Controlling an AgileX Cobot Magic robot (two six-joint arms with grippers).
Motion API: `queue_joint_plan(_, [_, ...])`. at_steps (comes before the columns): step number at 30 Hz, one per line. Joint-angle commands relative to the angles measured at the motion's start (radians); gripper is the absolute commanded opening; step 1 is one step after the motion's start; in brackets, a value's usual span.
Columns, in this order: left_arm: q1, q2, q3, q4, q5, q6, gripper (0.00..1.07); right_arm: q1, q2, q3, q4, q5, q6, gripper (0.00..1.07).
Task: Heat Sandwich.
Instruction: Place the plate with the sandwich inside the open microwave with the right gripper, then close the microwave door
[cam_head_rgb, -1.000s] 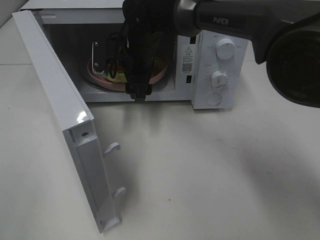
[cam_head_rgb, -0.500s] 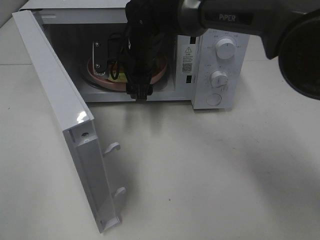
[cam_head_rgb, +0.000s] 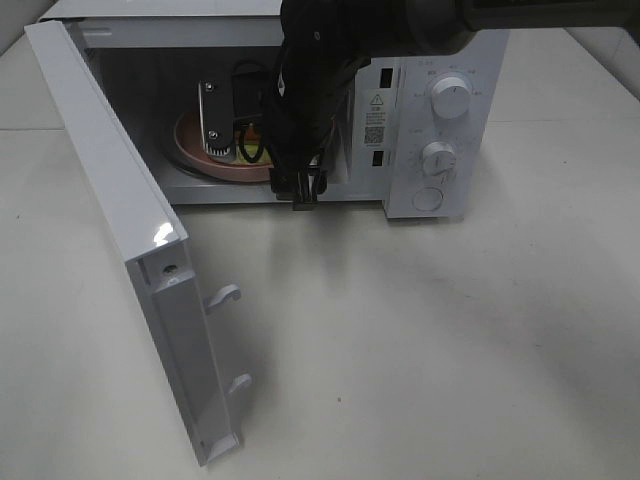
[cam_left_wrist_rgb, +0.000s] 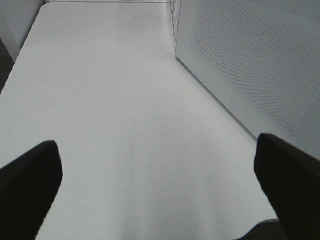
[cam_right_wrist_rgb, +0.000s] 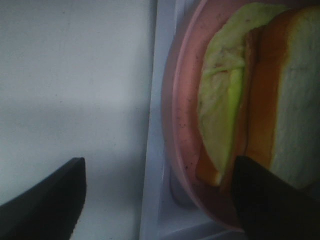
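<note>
Sandwich (cam_right_wrist_rgb: 250, 100) lies on pink plate (cam_right_wrist_rgb: 182, 115) inside the microwave (cam_head_rgb: 440, 110), door (cam_head_rgb: 130, 250) open. Right tool (cam_right_wrist_rgb: 160, 200) at the microwave's opening, spread wide, gripping nothing. Left tool (cam_left_wrist_rgb: 155, 185) beside the microwave's outer wall, over the surface (cam_left_wrist_rgb: 100, 100), wide apart, empty.

Soft overhead light falls evenly on the counter (cam_head_rgb: 450, 350), leaving a faint, blurred shadow before the microwave (cam_head_rgb: 440, 130), whose cavity is dim. A small glare spot marks the door (cam_head_rgb: 160, 236) edge. The left wrist view is nearly washed out; the right wrist view is dim, the sandwich (cam_right_wrist_rgb: 250, 100) unsharp.
</note>
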Motion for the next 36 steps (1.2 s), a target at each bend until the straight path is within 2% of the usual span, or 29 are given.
queue_joint_plan(1, [-0.005, -0.017, 0.001, 0.003, -0.005, -0.003, 1.00, 0.008, -0.037, 0.045, -0.006, -0.029, -0.006, 0.76])
queue_joint_plan(18, [-0.005, -0.017, 0.001, 0.003, -0.005, -0.003, 1.00, 0.009, -0.269, 0.356, -0.004, -0.121, 0.054, 0.76])
queue_joint_plan(36, [-0.005, -0.017, 0.001, 0.003, -0.005, -0.003, 1.00, 0.009, -0.482, 0.593, -0.005, -0.143, 0.222, 0.76])
